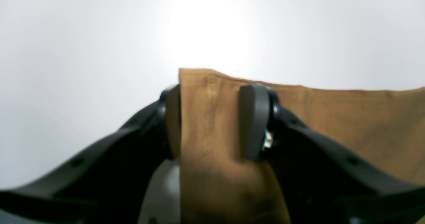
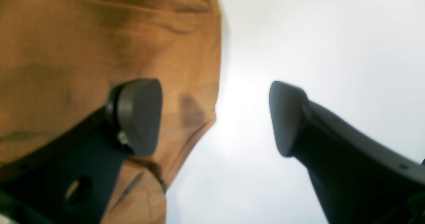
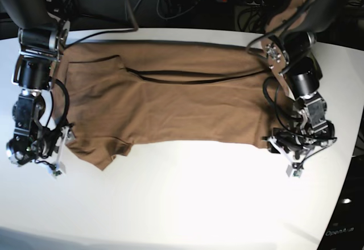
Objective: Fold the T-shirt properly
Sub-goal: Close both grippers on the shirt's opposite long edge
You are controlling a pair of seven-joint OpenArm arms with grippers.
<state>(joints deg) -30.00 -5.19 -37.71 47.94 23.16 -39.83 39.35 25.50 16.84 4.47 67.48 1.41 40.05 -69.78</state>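
In left wrist view: left hand [image 1: 212,122] pinching T-shirt [image 1: 348,124].

base: high overhead, looking down on the table [image 3: 187,204]
wrists: very close, along the fingers
shared: T-shirt [image 3: 170,102] edges

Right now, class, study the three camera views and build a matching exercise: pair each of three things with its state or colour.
Things:
1. left gripper
2. right gripper
3. T-shirt

States:
A. tan-brown, spread across the white table
B. closed on a cloth edge
C. open, one finger over the cloth, nothing pinched

Pairs: 1-B, 2-C, 3-A
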